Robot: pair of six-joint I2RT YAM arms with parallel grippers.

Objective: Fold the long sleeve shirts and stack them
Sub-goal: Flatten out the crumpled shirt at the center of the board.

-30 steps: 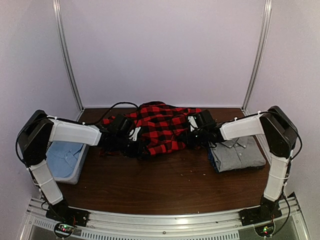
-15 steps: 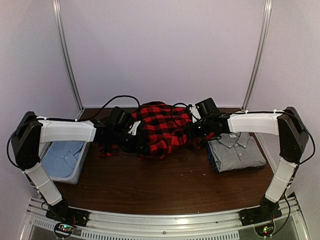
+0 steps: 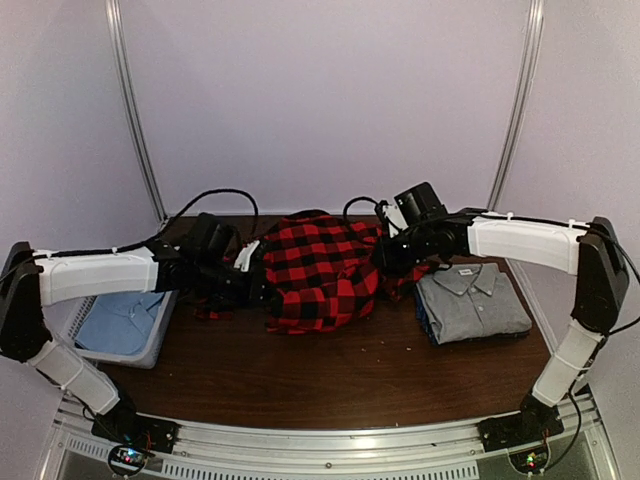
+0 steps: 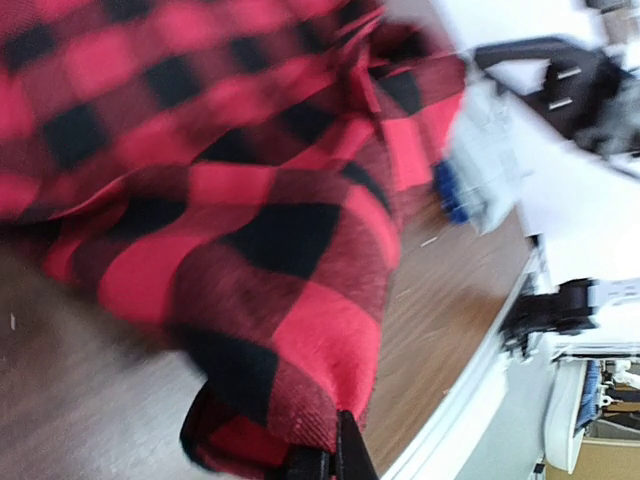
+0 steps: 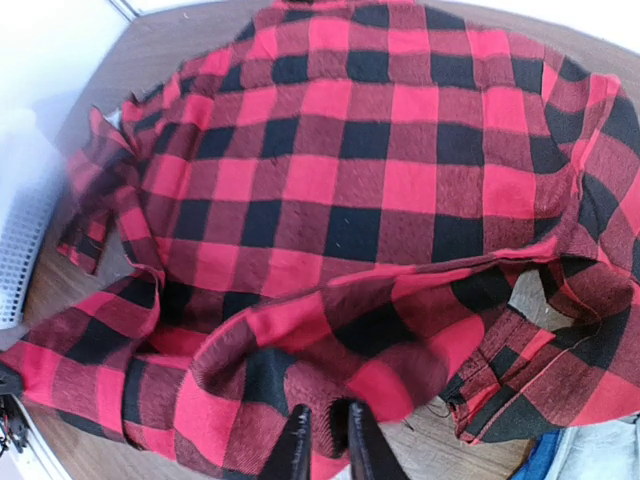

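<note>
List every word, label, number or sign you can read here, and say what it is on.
None: no text is readable in any view.
Red-and-black checked flannel shirt: only the check pattern shows.
Folded grey collared cloth shirt: no lettering visible.

1. We see the red-and-black flannel shirt (image 4: 250, 200) filling most of the frame, draped in blurred folds over the brown table (image 4: 80, 400).
2. At the bottom edge, our left gripper (image 4: 330, 458) has its black fingers pressed together on the shirt's hem.
3. To the right, past the cloth, lies a pale grey shirt (image 4: 485, 150), with something blue (image 4: 450, 190) at its edge.
4. Black arm hardware (image 4: 560, 80) shows at the upper right.
</note>
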